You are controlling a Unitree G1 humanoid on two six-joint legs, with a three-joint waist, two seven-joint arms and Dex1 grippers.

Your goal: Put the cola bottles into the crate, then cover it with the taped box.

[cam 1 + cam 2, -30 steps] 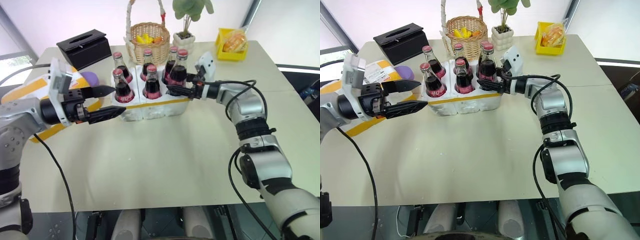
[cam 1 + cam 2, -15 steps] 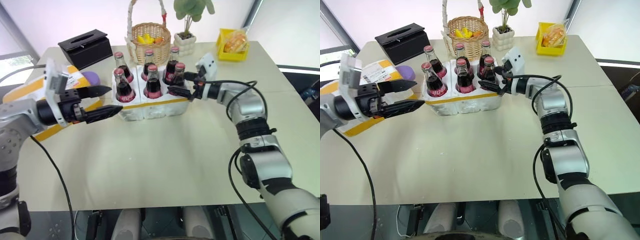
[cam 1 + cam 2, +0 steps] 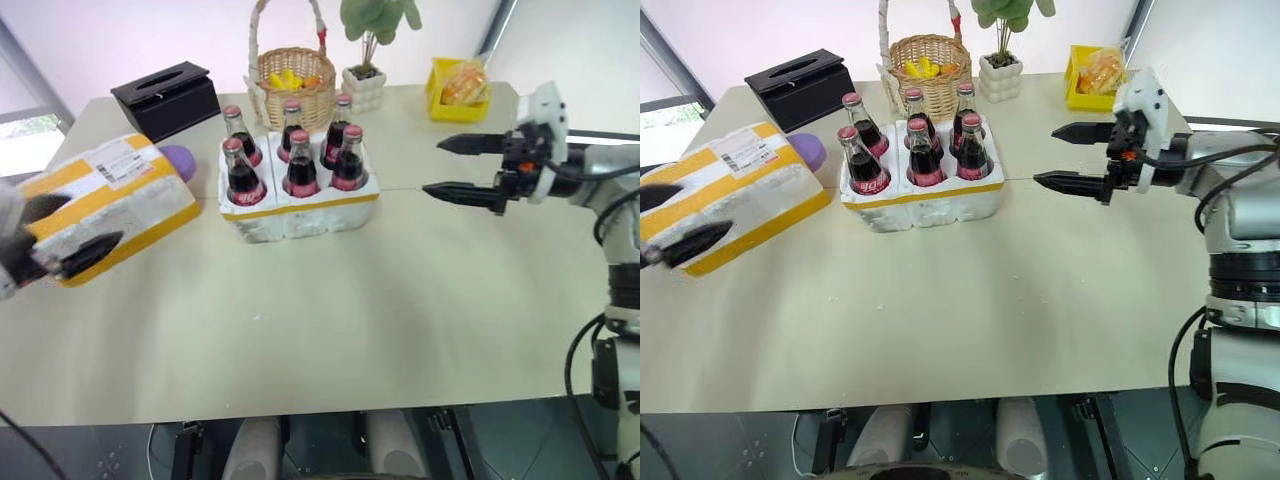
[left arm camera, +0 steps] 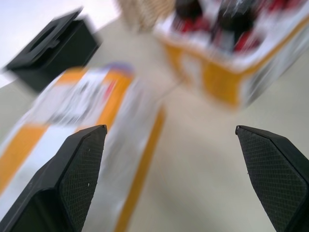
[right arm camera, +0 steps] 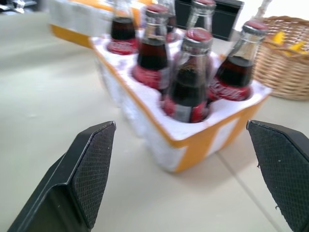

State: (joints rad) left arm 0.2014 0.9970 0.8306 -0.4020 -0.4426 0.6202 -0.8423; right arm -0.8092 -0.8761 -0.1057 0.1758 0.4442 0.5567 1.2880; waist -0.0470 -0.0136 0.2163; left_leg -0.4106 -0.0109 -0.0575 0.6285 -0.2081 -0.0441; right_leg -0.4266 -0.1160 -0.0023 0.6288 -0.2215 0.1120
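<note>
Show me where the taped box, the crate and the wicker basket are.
taped box (image 3: 110, 200), left eye view, on its yellow tape band.
crate (image 3: 300, 208), left eye view, on its front wall.
wicker basket (image 3: 290, 92), left eye view, on its woven side.

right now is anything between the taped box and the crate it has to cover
Nothing visible. The taped box lies left of the crate, bare table between them. A purple thing sits behind the box, off that path.
</note>
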